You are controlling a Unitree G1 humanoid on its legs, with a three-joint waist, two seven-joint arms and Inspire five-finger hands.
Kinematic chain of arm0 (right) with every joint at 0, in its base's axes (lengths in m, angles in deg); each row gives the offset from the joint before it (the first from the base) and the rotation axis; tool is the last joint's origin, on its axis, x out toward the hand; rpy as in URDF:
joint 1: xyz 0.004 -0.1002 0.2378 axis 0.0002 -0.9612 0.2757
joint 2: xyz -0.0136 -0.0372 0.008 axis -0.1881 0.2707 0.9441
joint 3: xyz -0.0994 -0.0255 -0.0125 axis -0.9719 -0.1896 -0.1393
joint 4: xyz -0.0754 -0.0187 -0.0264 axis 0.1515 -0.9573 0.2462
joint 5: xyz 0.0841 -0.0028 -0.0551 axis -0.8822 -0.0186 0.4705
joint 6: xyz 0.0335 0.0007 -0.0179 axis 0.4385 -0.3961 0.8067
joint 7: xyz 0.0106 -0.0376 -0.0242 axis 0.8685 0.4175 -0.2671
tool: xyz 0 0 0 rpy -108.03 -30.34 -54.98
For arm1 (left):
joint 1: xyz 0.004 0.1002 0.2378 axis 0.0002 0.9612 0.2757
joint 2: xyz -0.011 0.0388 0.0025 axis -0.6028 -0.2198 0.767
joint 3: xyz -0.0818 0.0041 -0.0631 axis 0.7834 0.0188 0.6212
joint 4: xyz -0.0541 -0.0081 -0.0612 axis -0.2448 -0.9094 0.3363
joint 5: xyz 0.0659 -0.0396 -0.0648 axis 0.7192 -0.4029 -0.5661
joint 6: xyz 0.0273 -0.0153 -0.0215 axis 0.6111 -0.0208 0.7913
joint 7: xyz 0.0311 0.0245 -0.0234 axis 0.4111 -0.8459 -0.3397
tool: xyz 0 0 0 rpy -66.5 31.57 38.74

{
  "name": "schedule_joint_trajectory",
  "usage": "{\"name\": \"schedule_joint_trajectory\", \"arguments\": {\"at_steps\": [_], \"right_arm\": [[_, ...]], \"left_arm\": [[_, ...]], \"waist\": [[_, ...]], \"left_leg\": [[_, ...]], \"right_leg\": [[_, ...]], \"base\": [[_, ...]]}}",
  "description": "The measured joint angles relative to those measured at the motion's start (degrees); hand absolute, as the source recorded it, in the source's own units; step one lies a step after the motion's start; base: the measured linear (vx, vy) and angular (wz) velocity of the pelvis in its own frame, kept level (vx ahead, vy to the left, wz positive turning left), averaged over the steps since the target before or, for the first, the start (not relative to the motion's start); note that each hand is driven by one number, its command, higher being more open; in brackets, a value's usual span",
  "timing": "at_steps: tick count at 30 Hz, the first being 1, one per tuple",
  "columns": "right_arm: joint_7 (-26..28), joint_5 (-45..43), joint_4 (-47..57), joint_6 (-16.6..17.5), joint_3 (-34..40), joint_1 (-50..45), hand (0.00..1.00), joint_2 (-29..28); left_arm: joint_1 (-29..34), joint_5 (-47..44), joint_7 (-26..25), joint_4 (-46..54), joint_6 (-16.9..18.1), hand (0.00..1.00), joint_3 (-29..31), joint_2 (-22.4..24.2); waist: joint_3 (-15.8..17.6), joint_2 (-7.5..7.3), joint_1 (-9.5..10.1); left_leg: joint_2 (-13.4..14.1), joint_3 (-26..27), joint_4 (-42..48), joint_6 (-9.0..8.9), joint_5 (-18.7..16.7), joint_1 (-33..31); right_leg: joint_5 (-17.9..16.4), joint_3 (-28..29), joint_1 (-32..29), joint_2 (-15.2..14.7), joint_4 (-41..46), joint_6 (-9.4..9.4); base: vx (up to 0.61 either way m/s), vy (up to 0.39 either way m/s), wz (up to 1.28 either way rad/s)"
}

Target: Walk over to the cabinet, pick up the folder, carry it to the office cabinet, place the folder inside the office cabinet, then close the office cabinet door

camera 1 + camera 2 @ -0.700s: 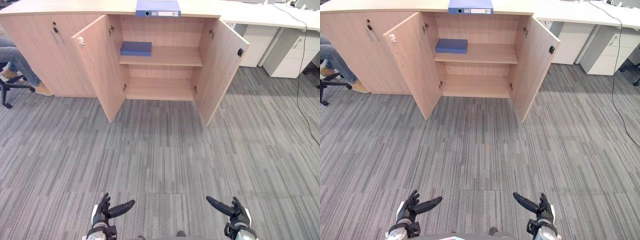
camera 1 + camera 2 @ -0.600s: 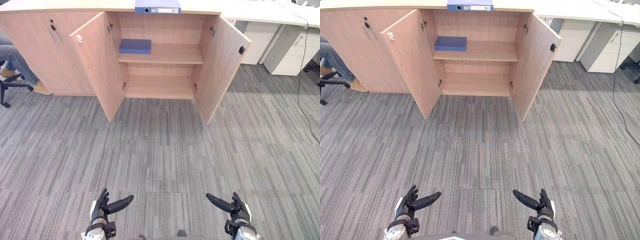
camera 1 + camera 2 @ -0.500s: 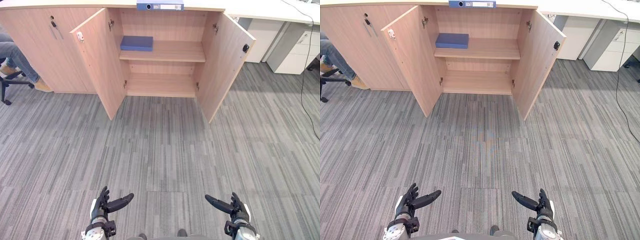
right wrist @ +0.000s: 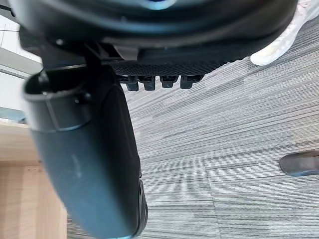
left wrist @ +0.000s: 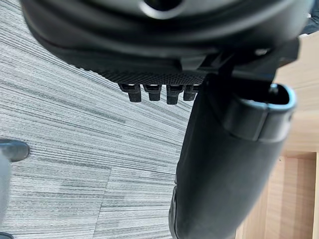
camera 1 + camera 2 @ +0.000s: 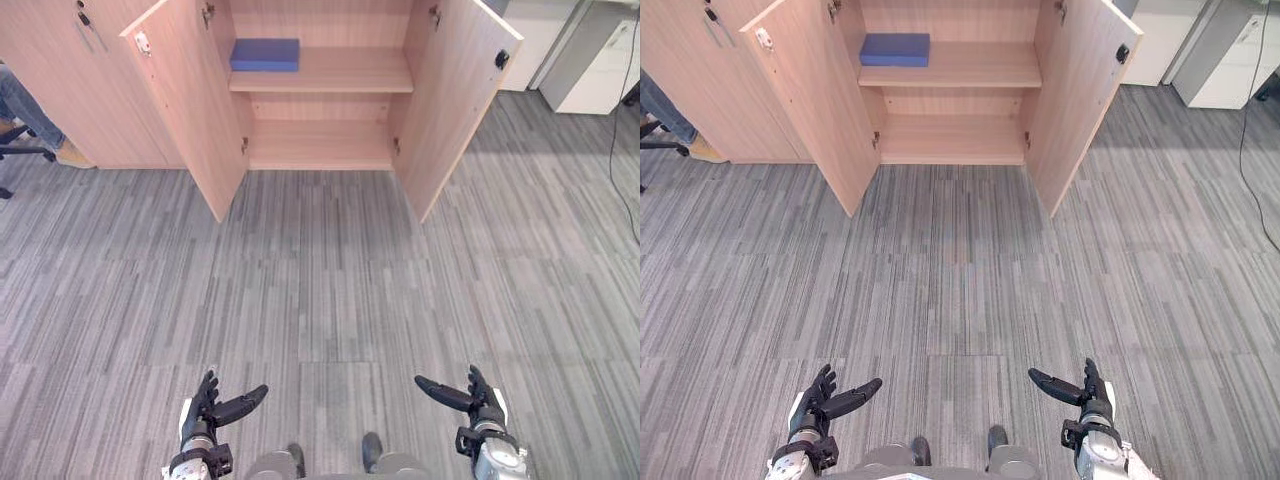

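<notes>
The wooden office cabinet (image 6: pixel 320 140) stands ahead with both doors swung wide, the left door (image 6: pixel 185 100) and the right door (image 6: pixel 455 100). A flat blue folder (image 6: pixel 264 54) lies at the left end of its upper shelf; the lower shelf is bare. My left hand (image 6: pixel 205 415) and right hand (image 6: pixel 470 400) hang low over the carpet, far short of the cabinet. Both are open, thumbs pointing inward, and hold nothing. In the wrist views the left thumb (image 5: pixel 219 164) and right thumb (image 4: pixel 94 164) stand out straight over grey carpet.
Striped grey carpet (image 6: pixel 320 290) stretches between me and the cabinet. A seated person's leg and shoe (image 6: pixel 40 130) and a chair base are at the far left. White drawer units (image 6: pixel 600 60) stand at the back right, beyond the right door.
The camera has moved toward the cabinet and tipped down, so the cabinet's top with the blue binder has slid past the upper edge. Both hands keep their pose.
</notes>
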Motion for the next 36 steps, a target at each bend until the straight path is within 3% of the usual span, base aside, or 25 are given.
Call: {"name": "schedule_joint_trajectory", "arguments": {"at_steps": [1,3,4,6,8,11,12,13,14,15,16,17,18,20,23,24,25,26,27,28,30,32,33,34,36], "right_arm": [[0.0,0.0,0.0,0.0,-0.2,0.1,1.0,0.0],[0.1,-0.1,0.5,-0.1,-2.8,0.2,1.0,-0.1],[0.3,-0.1,0.6,-0.3,-3.9,-0.1,1.0,-0.6],[0.3,-0.1,1.1,-0.4,-4.8,-0.1,1.0,-0.7],[0.3,-0.1,2.3,-0.4,-4.7,0.2,1.0,-0.5],[0.1,-0.1,4.1,-0.4,-4.8,0.6,1.0,0.6],[0.0,0.0,4.8,-0.2,-4.8,-0.1,1.0,1.1],[-0.1,0.0,4.4,-0.4,-4.7,1.2,1.0,1.9],[-0.1,-0.1,4.4,-0.5,-4.6,2.6,1.0,1.7],[0.2,0.0,4.4,-0.5,-4.8,2.6,1.0,1.7],[0.2,0.0,4.4,-0.5,-4.9,2.3,1.0,1.7],[0.1,-0.1,4.4,-0.4,-6.2,2.1,1.0,1.9],[0.1,-0.2,4.6,-0.3,-7.4,2.5,1.0,1.3],[0.2,-0.6,5.7,0.2,-8.3,2.9,1.0,0.5],[0.2,-0.8,6.8,0.8,-8.6,4.7,1.0,0.2],[0.2,-1.1,6.7,0.9,-8.5,5.4,1.0,0.5],[0.1,-1.2,6.5,0.9,-8.2,5.7,1.0,0.7],[0.1,-1.1,5.5,0.9,-7.0,6.2,1.0,0.4],[-0.2,-1.1,4.2,0.8,-6.7,6.3,1.0,0.3],[-0.2,-1.0,3.2,0.5,-6.8,6.2,1.0,-0.1],[0.0,-1.0,2.6,0.1,-6.5,5.6,1.0,0.0],[0.1,-0.4,2.4,-0.3,-6.4,4.4,1.0,-0.9],[0.2,-0.4,2.1,-0.3,-6.6,3.5,1.0,-1.9],[0.2,-0.4,2.0,-0.3,-6.8,3.2,1.0,-2.2],[0.4,0.0,2.0,-0.3,-8.3,2.7,1.0,-2.3]], "left_arm": [[-0.2,-0.3,0.0,0.0,0.0,1.0,0.0,-0.1],[-0.3,-0.7,-0.7,0.2,0.0,1.0,-0.4,-1.2],[-0.3,-0.7,-1.4,0.3,-0.1,1.0,-1.3,-2.6],[-1.1,-0.8,-2.0,0.2,-0.2,1.0,-2.1,-3.8],[-3.5,-0.8,-2.1,0.2,-0.1,1.0,-2.4,-4.3],[-7.1,-0.7,-2.2,-0.3,0.2,1.0,-2.7,-4.2],[-7.2,-0.7,-2.2,-0.6,0.1,1.0,-2.9,-3.7],[-7.8,-0.7,-2.1,-1.0,0.1,1.0,-2.8,-2.6],[-8.6,-0.7,-1.8,-1.0,0.1,1.0,-3.4,-2.4],[-8.6,-0.7,-1.6,-1.2,0.1,1.0,-3.9,-1.5],[-8.6,-0.7,-1.3,-1.8,0.1,1.0,-3.9,-0.9],[-8.0,-0.7,-0.8,-2.0,0.2,1.0,-3.9,-0.2],[-7.6,-0.7,-0.4,-1.8,0.7,1.0,-3.8,-0.4],[-7.6,-0.8,0.0,-1.5,0.7,1.0,-3.6,-0.5],[-6.8,-0.8,0.6,-0.3,0.8,1.0,-3.7,-0.4],[-6.8,-0.8,0.6,-0.3,0.7,1.0,-3.7,-0.4],[-6.4,-0.8,0.6,-0.3,0.7,1.0,-3.7,-0.4],[-5.8,-0.8,0.5,-0.3,0.6,1.0,-3.6,-0.3],[-5.4,-0.7,0.4,-0.4,0.3,1.0,-3.6,-0.3],[-5.5,-0.7,0.1,-0.8,-0.2,1.0,-3.5,-0.7],[-6.7,-0.6,0.2,-0.4,-0.2,1.0,-3.4,-0.5],[-5.7,-0.5,0.1,-0.2,-0.1,1.0,-3.4,-0.5],[-5.2,-0.5,0.1,-0.2,0.1,1.0,-3.6,-1.4],[-5.4,-0.5,0.0,-0.4,0.0,1.0,-3.8,-1.9],[-5.7,-0.5,-0.2,-0.2,0.3,1.0,-4.0,-2.2]], "waist": [[0.4,-0.08,0.08],[1.8,0.0,-0.13],[2.5,0.33,0.01],[2.9,0.6,-0.3],[4.0,1.9,-1.59],[5.5,2.62,-2.87],[5.2,2.08,-3.8],[6.0,4.2,-3.79],[6.5,4.6,-4.25],[6.5,4.53,-4.4],[6.6,4.4,-4.49],[7.2,3.96,-4.23],[7.6,4.14,-3.19],[8.5,2.68,-1.16],[9.2,1.2,0.78],[9.4,0.73,1.6],[9.4,0.61,1.88],[9.2,0.82,1.99],[8.9,0.64,2.68],[7.5,-1.03,2.61],[7.0,-1.58,1.54],[6.6,-2.09,1.56],[6.6,-2.04,0.19],[6.4,-2.38,-0.06],[6.1,-2.12,-0.42]], "left_leg": [[-0.3,-0.1,0.1,0.44,-0.6,0.4],[-0.3,-0.4,-0.3,1.9,-1.6,3.1],[-0.1,-0.7,-1.5,2.05,-2.4,5.8],[0.5,-1.1,-4.5,1.32,-2.2,9.2],[2.2,-3.3,-8.2,0.66,-1.8,12.1],[4.5,-4.2,-13.3,-3.19,-1.7,18.0],[4.9,-4.8,-13.1,-5.36,-2.9,20.7],[6.6,-5.0,-11.9,-5.66,-3.1,21.1],[7.3,-4.8,-7.1,-10.61,0.1,19.5],[7.5,-3.7,2.8,-10.83,5.7,16.9],[8.0,-2.9,10.2,-10.21,10.5,14.5],[10.6,-1.8,25.1,-9.7,17.5,8.6],[13.2,0.1,38.2,-7.1,13.2,3.1],[13.7,1.7,44.6,-4.76,9.2,-3.1],[10.9,4.2,32.8,-3.18,4.8,-14.2],[8.1,3.4,21.3,-3.59,5.0,-16.3],[6.0,2.1,11.0,-4.38,6.8,-17.1],[4.1,-0.3,-2.2,-4.73,13.4,-17.0],[3.4,-0.9,-3.7,-4.55,20.2,-16.2],[1.5,-0.4,-4.1,-0.78,21.9,-15.5],[0.4,1.0,-1.0,2.0,19.9,-15.1],[-0.7,1.5,-1.1,2.16,15.8,-8.3],[-1.0,0.7,-3.1,2.27,12.4,-1.7],[-1.3,0.5,-3.7,2.4,12.0,0.2],[-0.9,0.4,-7.9,2.49,11.9,6.2]], "right_leg": [[-0.7,-0.4,-1.3,-0.6,3.6,0.24],[-0.8,-3.2,-10.3,-1.7,23.3,0.33],[-2.7,-4.7,-12.5,-1.7,25.2,-0.93],[-3.0,-7.3,-15.3,-1.0,19.8,-1.69],[-0.8,-9.3,-18.3,1.3,11.7,-3.06],[11.8,-11.5,-22.4,4.7,-4.2,-5.18],[23.3,-10.9,-22.2,4.5,-4.7,-8.1],[20.7,-11.9,-22.9,5.7,-1.1,-8.91],[16.0,-12.4,-23.5,5.2,4.9,-9.9],[11.1,-12.9,-21.3,4.7,8.1,-9.79],[9.1,-13.1,-18.6,4.6,7.9,-9.75],[7.5,-12.8,-12.3,5.4,4.8,-10.16],[6.7,-11.9,-6.1,7.1,1.1,-11.12],[5.7,-9.7,0.5,7.8,-3.0,-11.56],[4.8,-6.0,9.9,7.5,-10.7,-10.84],[3.5,-4.2,12.4,6.5,-12.0,-9.86],[2.5,-3.0,14.0,5.8,-12.7,-9.21],[1.4,-1.4,16.8,5.3,-14.1,-8.26],[0.6,0.5,18.1,4.8,-14.4,-7.42],[0.3,1.3,17.8,2.7,-13.1,-6.82],[0.7,2.7,14.2,0.8,-3.4,-5.75],[4.5,3.1,11.5,-0.2,12.0,0.28],[9.4,3.3,6.5,-0.8,29.2,4.58],[7.8,3.0,4.1,-1.3,34.6,3.53],[2.4,0.3,-4.3,-2.1,42.3,-1.84]], "base": [[0.11,0.122,0.05],[0.18,0.105,0.0],[0.29,0.102,0.04],[0.46,0.059,0.19],[0.53,-0.028,0.56],[0.65,-0.108,0.56],[0.69,-0.154,0.27],[0.73,-0.175,0.29],[0.69,-0.208,0.17],[0.69,-0.229,0.33],[0.82,-0.302,0.28],[0.82,-0.272,0.04],[0.78,-0.241,-0.2],[0.5,-0.109,-0.46],[0.65,-0.05,-0.58],[0.62,0.06,-0.64],[0.63,0.122,-0.79],[0.79,0.21,-0.85],[0.82,0.269,-0.78],[0.7,0.242,-0.41],[0.66,0.239,-0.06],[0.61,0.211,-0.18],[0.56,0.135,0.09],[0.53,0.092,0.2],[0.45,-0.016,0.11]]}}
